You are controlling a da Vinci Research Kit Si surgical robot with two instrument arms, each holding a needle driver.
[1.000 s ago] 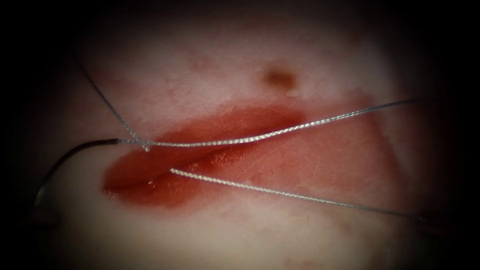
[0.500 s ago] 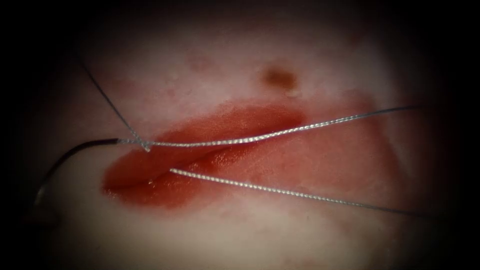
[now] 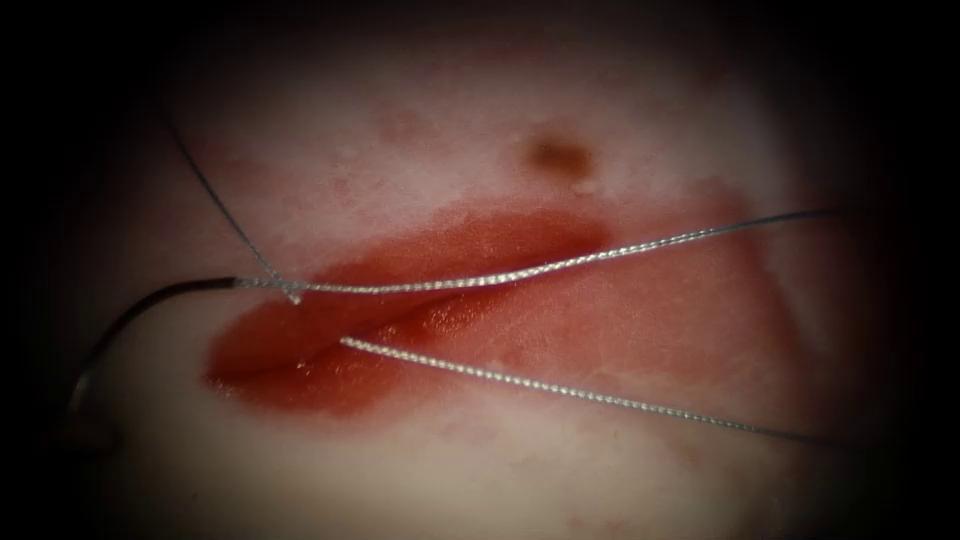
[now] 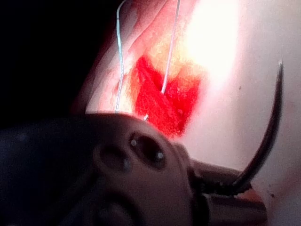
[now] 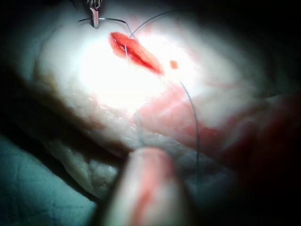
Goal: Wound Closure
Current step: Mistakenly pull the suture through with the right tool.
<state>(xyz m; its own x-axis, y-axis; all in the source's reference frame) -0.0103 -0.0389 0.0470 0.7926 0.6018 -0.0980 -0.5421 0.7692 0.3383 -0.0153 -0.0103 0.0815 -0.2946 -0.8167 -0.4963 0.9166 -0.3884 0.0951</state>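
The tissue [image 3: 400, 470] has a red cut [image 3: 450, 250] running left to right. My left tool [image 4: 221, 186] is shut on the curved needle [image 4: 268, 136] near one end; the rest arcs free above the tissue. The needle [image 3: 150, 300] lies left of the cut, out of the tissue, and thread joins its upper end. One thread strand [image 3: 500, 279] crosses the cut toward the right. A second strand [image 3: 560, 389] leaves the cut and runs taut to my right tool [image 5: 143, 150], which is shut on it. A thin strand also rises toward the upper left.
A brown spot [image 3: 558, 155] marks the tissue above the cut. Red fluid stains the tissue right of the cut. In the right wrist view the left tool [image 5: 94, 16] sits beyond the cut [image 5: 134, 51], and green cloth [image 5: 28, 188] lies beside the tissue.
The right ends of both long strands have sunk slightly in the endoscope view. The needle and the crossing point at the cut's left end have stayed put.
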